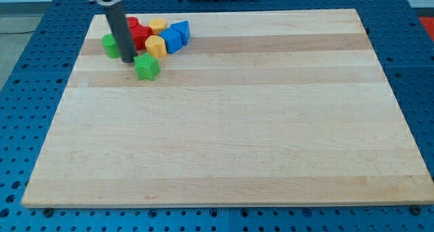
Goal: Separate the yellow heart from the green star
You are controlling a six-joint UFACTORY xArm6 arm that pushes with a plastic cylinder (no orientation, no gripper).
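The green star (147, 67) lies on the wooden board near the view's top left. The yellow heart (156, 46) sits just above and right of it, close to it with a small gap. My tip (128, 59) is on the board right at the star's left side, between the star and a second green block (109, 45). The dark rod rises from there toward the view's top and hides part of the red blocks behind it.
Two red blocks (140, 35) sit behind the rod. Another yellow block (158, 25) lies above the heart. A blue block touches the heart's right side, with a second blue block beyond it. The board's top-left edge (87, 35) is close by.
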